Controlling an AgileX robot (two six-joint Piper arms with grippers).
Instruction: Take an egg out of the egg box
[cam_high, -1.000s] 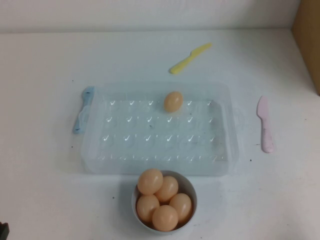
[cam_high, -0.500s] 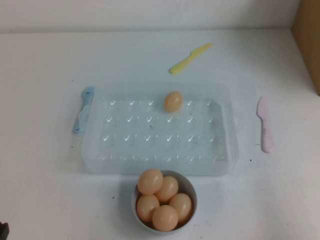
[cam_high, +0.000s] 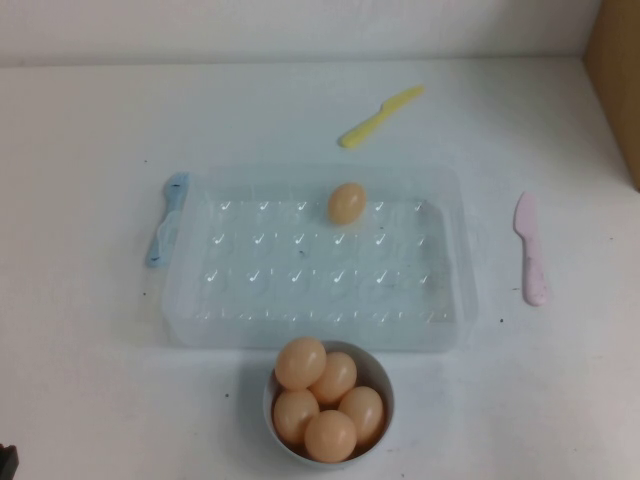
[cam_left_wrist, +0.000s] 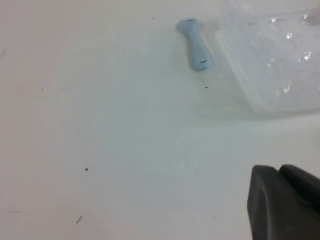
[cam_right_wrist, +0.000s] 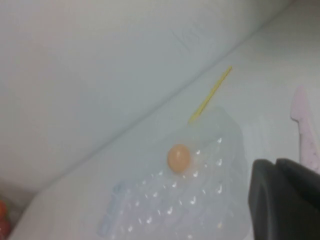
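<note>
One peach-tan egg (cam_high: 346, 203) sits in a dimple in the far row of the clear egg box (cam_high: 300, 290), whose light blue clip (cam_high: 168, 218) is at its left end. In the right wrist view the egg (cam_right_wrist: 178, 158) lies in the box (cam_right_wrist: 200, 210), well away from my right gripper (cam_right_wrist: 276, 165), which is shut and empty. In the left wrist view my left gripper (cam_left_wrist: 281, 172) is shut and empty above bare table, short of the clip (cam_left_wrist: 196, 45) and the box corner (cam_left_wrist: 270, 60). Neither gripper touches anything.
A small white bowl (cam_high: 378, 365) with several like eggs (cam_high: 325, 395) stands just in front of the box. A yellow plastic knife (cam_high: 380, 115) lies behind the box, a pink one (cam_high: 530, 250) to its right. A brown box (cam_high: 615, 80) stands at the far right edge.
</note>
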